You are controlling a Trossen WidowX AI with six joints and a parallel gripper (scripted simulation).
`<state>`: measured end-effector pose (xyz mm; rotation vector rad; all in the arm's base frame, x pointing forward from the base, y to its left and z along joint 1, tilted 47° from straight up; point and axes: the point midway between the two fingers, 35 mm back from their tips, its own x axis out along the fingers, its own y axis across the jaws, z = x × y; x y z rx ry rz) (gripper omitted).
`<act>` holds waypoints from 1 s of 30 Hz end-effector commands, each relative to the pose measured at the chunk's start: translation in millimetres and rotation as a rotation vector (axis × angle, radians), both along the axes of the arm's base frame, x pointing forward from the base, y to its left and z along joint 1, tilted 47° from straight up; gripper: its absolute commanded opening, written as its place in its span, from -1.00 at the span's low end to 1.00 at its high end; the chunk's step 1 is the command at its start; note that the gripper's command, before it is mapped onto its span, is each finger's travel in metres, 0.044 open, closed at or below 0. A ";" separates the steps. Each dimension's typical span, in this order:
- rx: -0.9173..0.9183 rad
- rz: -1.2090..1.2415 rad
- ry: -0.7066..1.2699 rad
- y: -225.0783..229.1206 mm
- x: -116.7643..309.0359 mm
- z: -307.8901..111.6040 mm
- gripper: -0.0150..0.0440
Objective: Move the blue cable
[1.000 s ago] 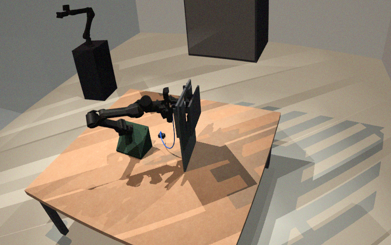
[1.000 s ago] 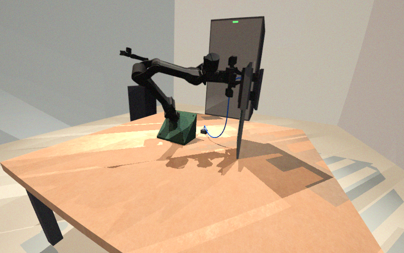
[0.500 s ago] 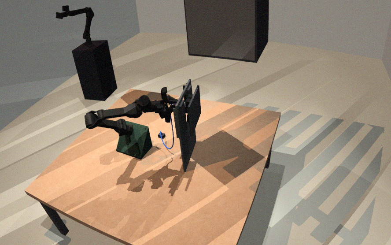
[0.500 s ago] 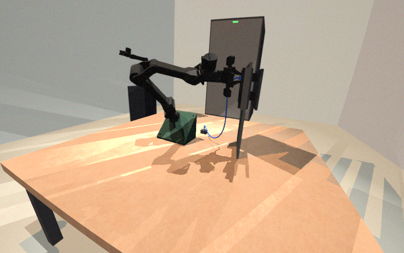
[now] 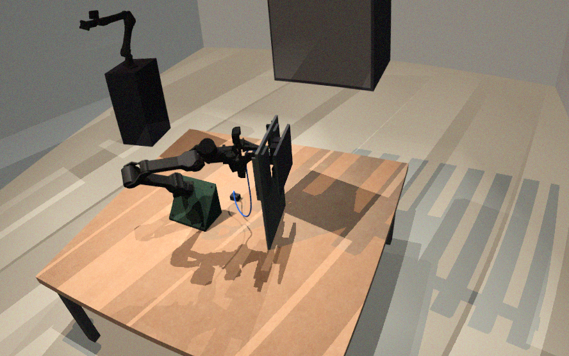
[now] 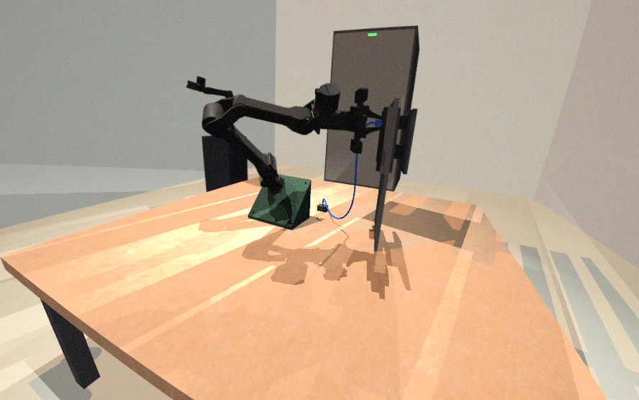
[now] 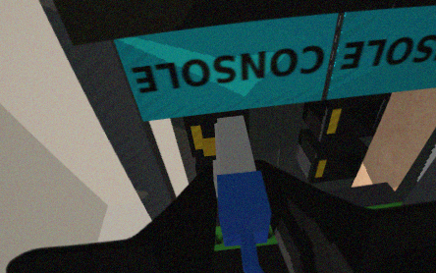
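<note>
The plug (image 6: 378, 122) (image 7: 244, 206) was in front of a port under a teal CONSOLE label (image 7: 231, 69), its pale front part pointing at the dark panel (image 5: 268, 196) (image 6: 380, 207) and its blue rear body toward the camera; how much of the pale part was seated, and whether this port belonged to the upper or the lower server, could not be told. The tool (image 5: 250, 152) (image 6: 377, 121) (image 7: 234, 170) had its dark fingers pinching the plug, one on each side. The plug looked light and rigid, small enough that a skewed pull would probably bind it in the port, and its smooth sides might slip under a weak squeeze. The best hold seemed to be the blue body with the tab pressed down, rather than the cord. The blue cable (image 5: 250, 188) (image 6: 355, 183) (image 7: 250, 257) seemed thin and flexible; it hung in a slack loop below the tool and rose again at a small dark block (image 5: 236, 196) (image 6: 322, 207) on the tabletop (image 5: 201, 301) (image 6: 283, 329), so it would likely drag only lightly. The arm (image 5: 168, 165) (image 6: 268, 111) leaned up and left from its green wedge base (image 5: 208, 187) (image 6: 301, 207), then bent at the elbow and reached right, its forearm near level and its wrist close to the panel. That pose seemed suited to a straight draw leftward, away from the panel.
</note>
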<state>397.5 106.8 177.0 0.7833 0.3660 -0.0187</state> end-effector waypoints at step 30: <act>0.003 -0.002 0.003 0.5 -22.0 3.5 -0.49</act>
